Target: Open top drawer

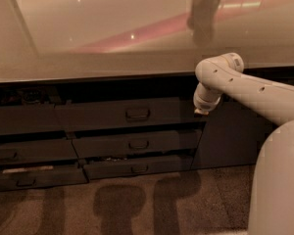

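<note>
Gripper (202,111) sits right of centre in the frame, pointing down, at the right end of the top drawer (98,116) front. Contact unclear; can't tell if it's spread or closed. The drawer is mid-frame just under the glossy surface (112,33), with a dark gap above the front. Its handle (137,113) is well left of the gripper. 2 shallower drawers (108,146) sit below. White arm (255,89) enters from the right edge.

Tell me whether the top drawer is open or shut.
Open, at least partly: the top drawer stands forward of the narrower drawer below it. The gripper hangs by its right end.
</note>
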{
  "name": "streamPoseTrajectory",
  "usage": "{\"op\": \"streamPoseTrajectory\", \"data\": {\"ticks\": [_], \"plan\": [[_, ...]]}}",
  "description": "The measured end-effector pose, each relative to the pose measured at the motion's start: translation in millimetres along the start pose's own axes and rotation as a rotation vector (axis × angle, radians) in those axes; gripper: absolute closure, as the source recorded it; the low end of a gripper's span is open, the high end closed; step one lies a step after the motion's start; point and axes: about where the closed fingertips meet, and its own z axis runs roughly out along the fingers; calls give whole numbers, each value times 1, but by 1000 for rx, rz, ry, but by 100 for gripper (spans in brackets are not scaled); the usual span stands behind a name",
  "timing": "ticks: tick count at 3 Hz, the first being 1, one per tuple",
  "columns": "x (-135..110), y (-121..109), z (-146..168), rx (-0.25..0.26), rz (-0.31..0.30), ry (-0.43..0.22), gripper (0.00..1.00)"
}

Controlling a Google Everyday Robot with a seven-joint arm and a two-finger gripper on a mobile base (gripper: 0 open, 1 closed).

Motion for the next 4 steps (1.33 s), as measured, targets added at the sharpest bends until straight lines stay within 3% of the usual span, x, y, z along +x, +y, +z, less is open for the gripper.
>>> {"op": "streamPoseTrajectory", "data": {"ticks": [2, 4], "plan": [[5, 21, -3, 14, -11, 49, 100], [10, 25, -12, 31, 3, 47, 100]]}}
